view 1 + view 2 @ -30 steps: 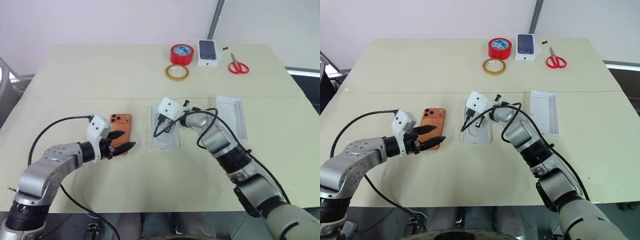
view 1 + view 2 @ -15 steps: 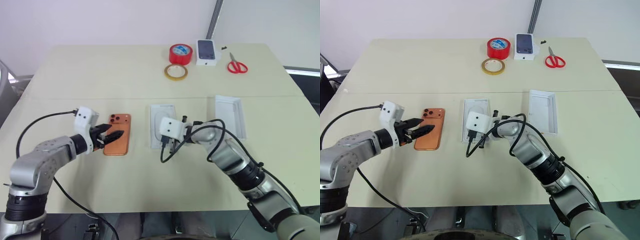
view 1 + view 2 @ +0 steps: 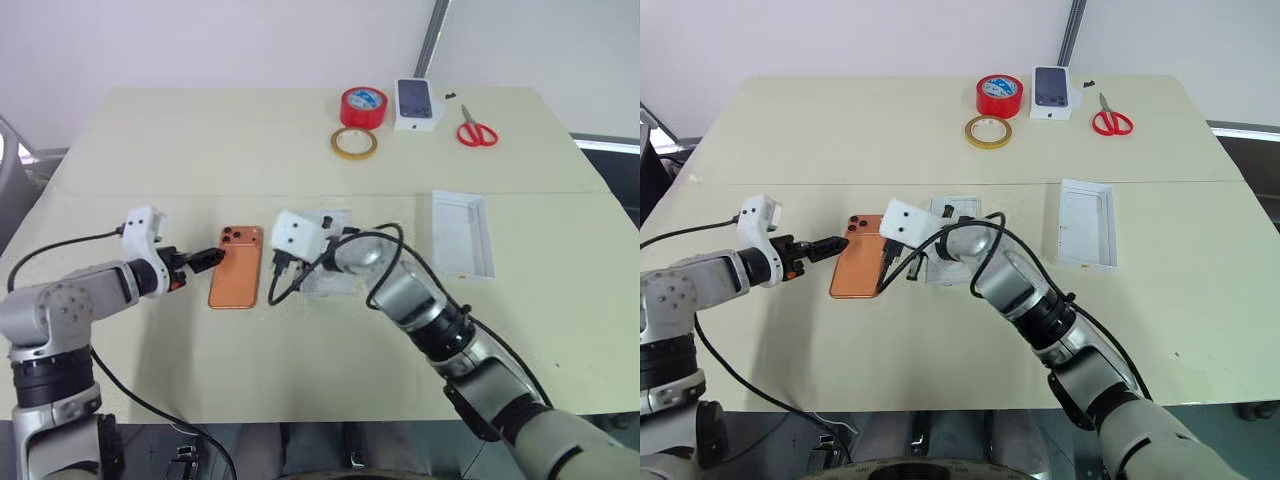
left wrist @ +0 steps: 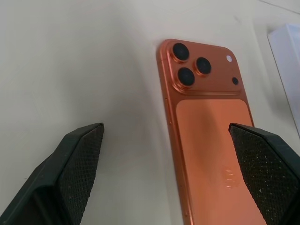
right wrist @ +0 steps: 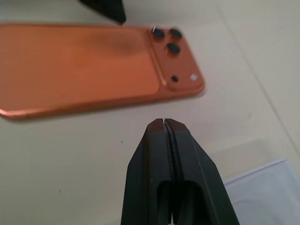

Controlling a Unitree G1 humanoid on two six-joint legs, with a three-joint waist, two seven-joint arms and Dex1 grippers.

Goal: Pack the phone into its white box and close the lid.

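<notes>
One beige table (image 3: 200,150), seemingly creased across, meets a pale wall (image 3: 200,40).

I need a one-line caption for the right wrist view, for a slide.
Shut right hand points toward the orange phone lying back-up on the table.

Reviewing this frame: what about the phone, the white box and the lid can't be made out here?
- Phone: screen side faces down on the table; its near end is cut off in the left wrist view.
- White box: the right arm covers most of it in both eye views, so its insert is mostly hidden.
- Lid: lies rim up; outer face hidden.
- Left gripper: open, finger bases cut off.
</notes>
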